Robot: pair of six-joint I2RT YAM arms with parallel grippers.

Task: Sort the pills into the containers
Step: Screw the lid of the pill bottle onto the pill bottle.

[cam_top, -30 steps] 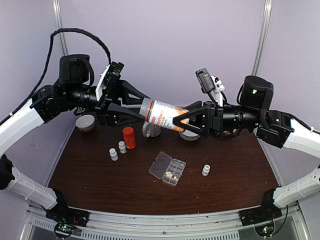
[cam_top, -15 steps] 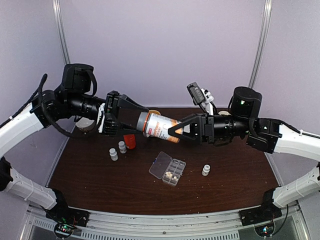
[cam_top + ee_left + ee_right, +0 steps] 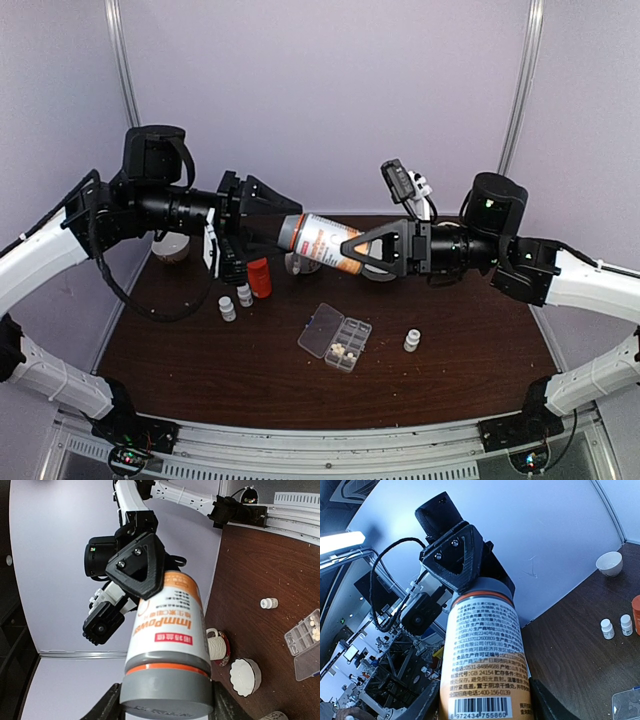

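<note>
Airborne over the desk [image 3: 200, 350], the bottle [image 3: 322, 240] lies near level, left tool [image 3: 280, 228] clamped on its grey cap [image 3: 291, 232] and right tool [image 3: 350, 252] clamped on its body; the pills [image 3: 339, 349] sit in more than one compartment [image 3: 346, 353] of the open organizer box [image 3: 322, 330] below, nearer the right tool.

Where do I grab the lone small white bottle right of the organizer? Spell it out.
Probably grip the small white bottle across its body below the cap, coming from above: it stands upright and apart from the organizer. Left gripper and right gripper hold the large bottle.
</note>
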